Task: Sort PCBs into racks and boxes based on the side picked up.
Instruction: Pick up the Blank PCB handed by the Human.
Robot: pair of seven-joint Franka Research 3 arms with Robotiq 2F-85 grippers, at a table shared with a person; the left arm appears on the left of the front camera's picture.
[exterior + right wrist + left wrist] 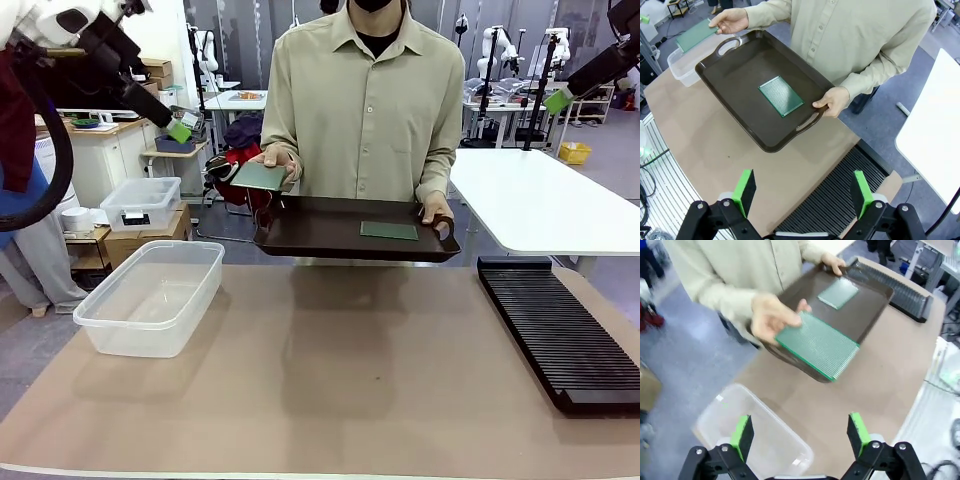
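Your left gripper (799, 422) hangs high over the clear tub (722, 395). Its fingers are released, wide apart, and hold nothing. Your right gripper (803, 179) is the same, spread and empty, above the black rack (840, 200). At the far edge of the table (330, 380) the person holds a dark brown tray (330, 250) by one handle. You see the first PCB (389, 230) lying flat inside the tray. The second PCB (260, 176) is lifted in the person's hand (278, 158), near the tray's other end.

green PCB (260, 176) held, 2nd PCB (389, 230) flat on tray (310, 226)
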